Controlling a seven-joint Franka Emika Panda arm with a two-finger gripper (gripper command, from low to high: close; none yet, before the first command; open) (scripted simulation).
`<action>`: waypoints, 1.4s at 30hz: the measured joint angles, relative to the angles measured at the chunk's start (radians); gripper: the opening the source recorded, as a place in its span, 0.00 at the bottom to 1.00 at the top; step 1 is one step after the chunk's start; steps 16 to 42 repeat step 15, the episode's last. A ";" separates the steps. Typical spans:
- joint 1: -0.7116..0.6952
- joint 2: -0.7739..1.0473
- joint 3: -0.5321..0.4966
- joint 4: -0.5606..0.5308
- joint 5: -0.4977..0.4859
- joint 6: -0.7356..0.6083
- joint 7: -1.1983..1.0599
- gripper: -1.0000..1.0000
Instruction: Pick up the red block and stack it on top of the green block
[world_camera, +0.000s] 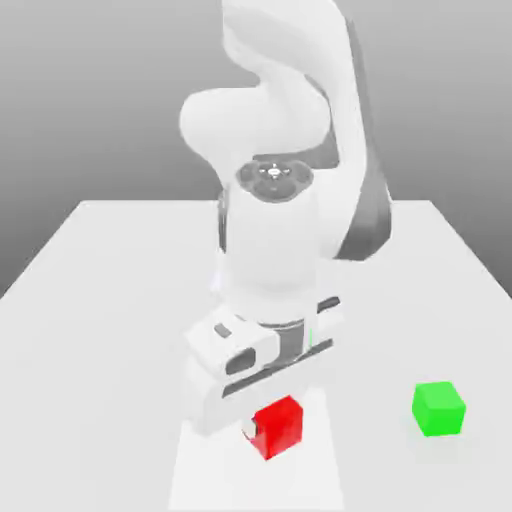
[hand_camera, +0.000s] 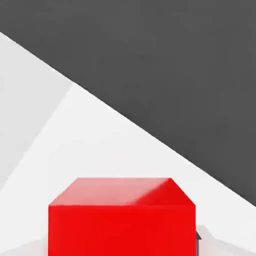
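Matte red block (hand_camera: 121, 220) clamped by fingers (world_camera: 252, 428); smooth green block (world_camera: 439, 408) apart.

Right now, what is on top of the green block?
Nothing is on top of the green block; its upper face is bare. It sits alone on the table, apart from the red block, which is at the pincer toward the exterior view's left. Its underside cannot be seen.

White table (world_camera: 110, 290) (matte, seemingly), plain grey backdrop (world_camera: 100, 90).
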 joint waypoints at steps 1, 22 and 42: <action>0.038 -0.016 0.027 -0.007 -0.005 -0.008 0.035 0.00; 0.281 0.078 0.119 -0.041 -0.087 0.124 0.280 1.00; 0.281 0.078 0.119 -0.041 -0.087 0.124 0.280 1.00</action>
